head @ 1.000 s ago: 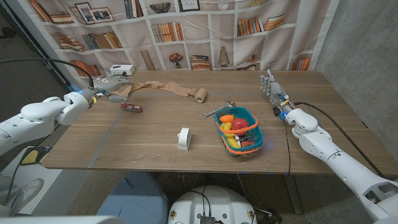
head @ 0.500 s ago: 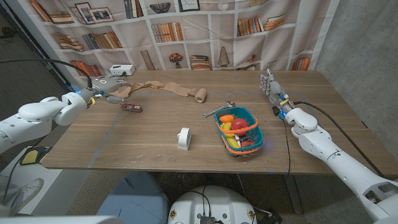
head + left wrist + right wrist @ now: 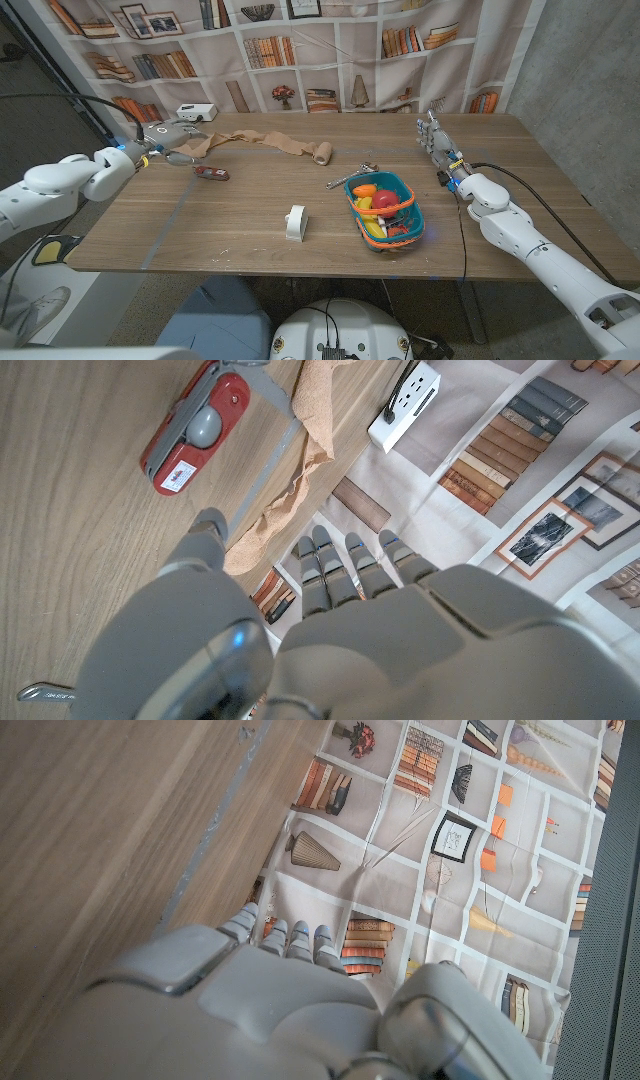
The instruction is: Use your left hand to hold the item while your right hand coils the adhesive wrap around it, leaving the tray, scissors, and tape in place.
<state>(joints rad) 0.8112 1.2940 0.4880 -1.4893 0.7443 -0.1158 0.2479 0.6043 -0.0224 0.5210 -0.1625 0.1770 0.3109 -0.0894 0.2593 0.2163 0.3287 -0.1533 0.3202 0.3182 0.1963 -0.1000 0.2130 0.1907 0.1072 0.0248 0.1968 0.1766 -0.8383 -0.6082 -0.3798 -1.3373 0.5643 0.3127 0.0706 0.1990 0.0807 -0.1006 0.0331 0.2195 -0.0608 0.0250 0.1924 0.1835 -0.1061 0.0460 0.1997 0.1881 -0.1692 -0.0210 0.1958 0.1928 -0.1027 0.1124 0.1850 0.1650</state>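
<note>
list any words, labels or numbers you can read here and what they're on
None can be read.
Red tool: a white sticker with print, too small and blurred to read.
White power strip: sockets, no legible marking.
Backdrop books: printed spines, no readable titles.
White tape roll: no visible text.
Basket: no visible label.

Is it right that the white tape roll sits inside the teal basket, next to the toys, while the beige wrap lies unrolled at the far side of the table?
Not quite. In the head view the white tape roll stands on the bare table, to the robot's left of the teal basket, not inside it. The beige wrap does lie unrolled at the far side.
</note>
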